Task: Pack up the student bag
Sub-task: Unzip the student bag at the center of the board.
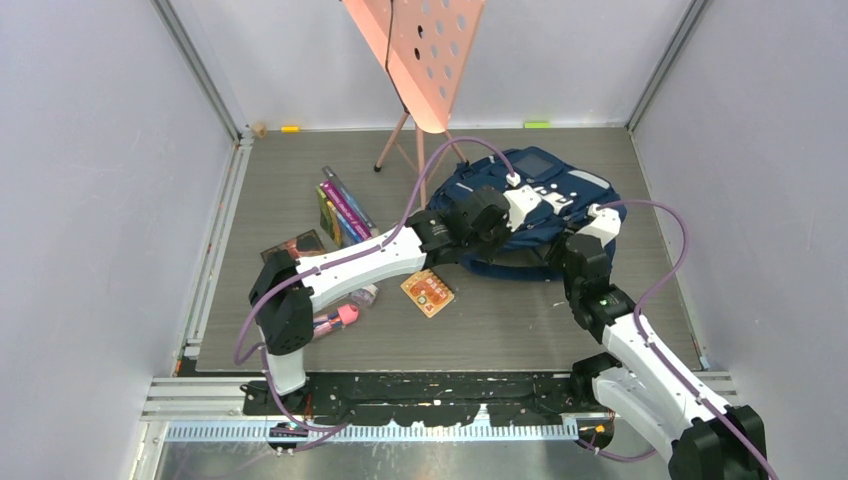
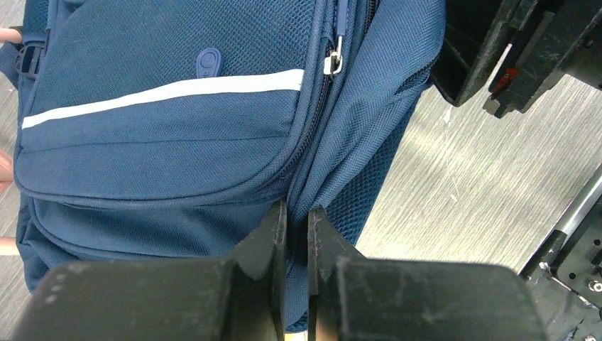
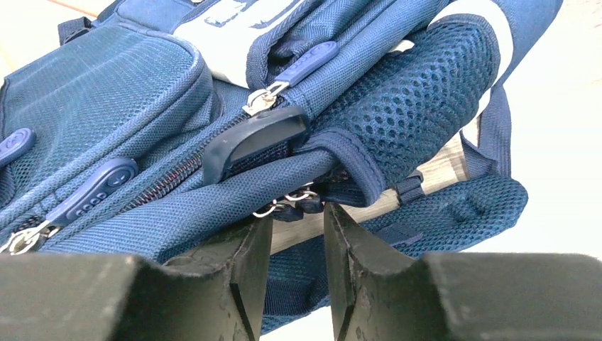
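Item: large navy blue fabric backpack (image 1: 562,188), grey stripes, lying flat, far right of grey table (image 1: 520,325).
Left gripper (image 2: 298,229): pinching fabric fold beside zip.
Right gripper (image 3: 298,245): slightly spread, under metal zip pulls (image 3: 282,207).
Risk: fold slips from pinch; bag drags, mouth unopened.

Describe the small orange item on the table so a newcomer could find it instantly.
Start at the navy backpack on the grey table. Just left of its near edge in the overhead view lies a flat orange square packet. It lies alone, apart from the purple books farther left.
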{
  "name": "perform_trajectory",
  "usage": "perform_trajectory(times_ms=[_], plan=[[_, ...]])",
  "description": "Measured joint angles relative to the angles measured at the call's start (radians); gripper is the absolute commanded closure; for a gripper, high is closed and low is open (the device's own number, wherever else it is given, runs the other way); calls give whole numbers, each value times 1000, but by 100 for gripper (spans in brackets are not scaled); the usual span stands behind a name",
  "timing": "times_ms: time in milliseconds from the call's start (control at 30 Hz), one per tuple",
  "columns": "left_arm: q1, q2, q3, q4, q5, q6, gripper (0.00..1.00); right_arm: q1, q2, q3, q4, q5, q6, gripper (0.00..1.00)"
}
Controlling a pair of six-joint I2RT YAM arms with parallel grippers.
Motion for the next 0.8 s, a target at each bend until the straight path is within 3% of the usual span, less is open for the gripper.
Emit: perform_trajectory(times_ms=[167,500,567,600,633,800], plan=[[2,0,1,3,2,0,100,1,13,0,34,13,-40,72],[2,0,2,9,7,0,100,3,42,9,59,42,-96,72],[2,0,2,13,8,-1,100,5,63,23,60,56,-113,81],[2,0,2,15,8,-1,100,7,73,31,60,64,-121,92],[2,0,2,18,9,-1,100,8,82,37,62,74,-129,96],[4,0,13,26,11,-5,100,11,110,70,51,109,-144,100]])
